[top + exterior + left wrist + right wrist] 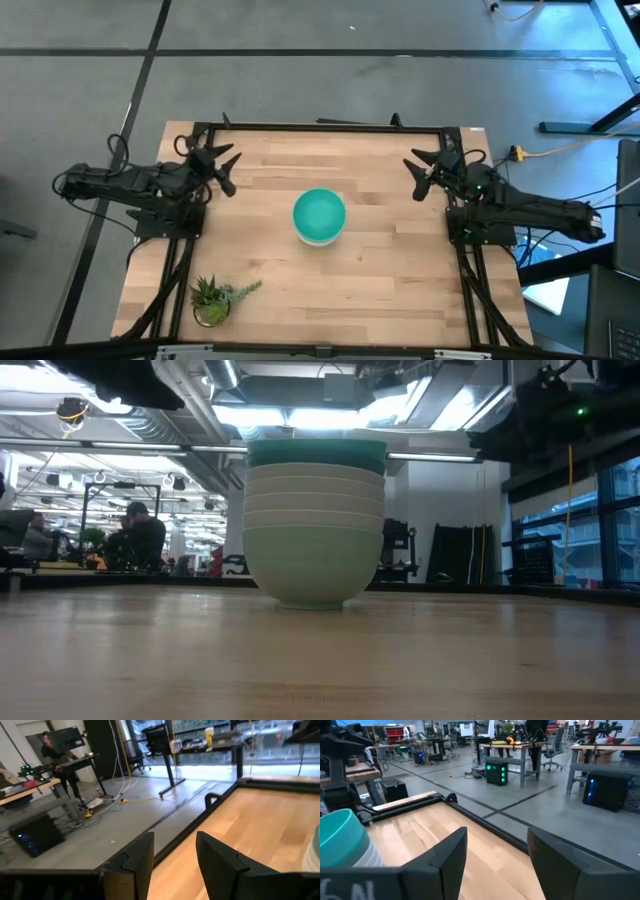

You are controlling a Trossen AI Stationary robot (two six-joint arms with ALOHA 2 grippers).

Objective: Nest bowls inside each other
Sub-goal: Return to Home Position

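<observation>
All the bowls stand nested in one stack (319, 216) in the middle of the table, resting on the base of the pale mint bottom bowl (313, 565). White rims (315, 495) show above it, with a teal and a turquoise bowl (316, 454) on top. The stack's edge also shows in the right wrist view (345, 840). My left gripper (224, 167) is open near the table's far left corner. My right gripper (419, 172) is open near the far right corner. Both are well clear of the stack.
A small spiky green potted plant (213, 298) stands near the table's near left corner. A black frame (320, 127) runs along the table's far edge and sides. People sit at desks (135, 540) in the room behind the table.
</observation>
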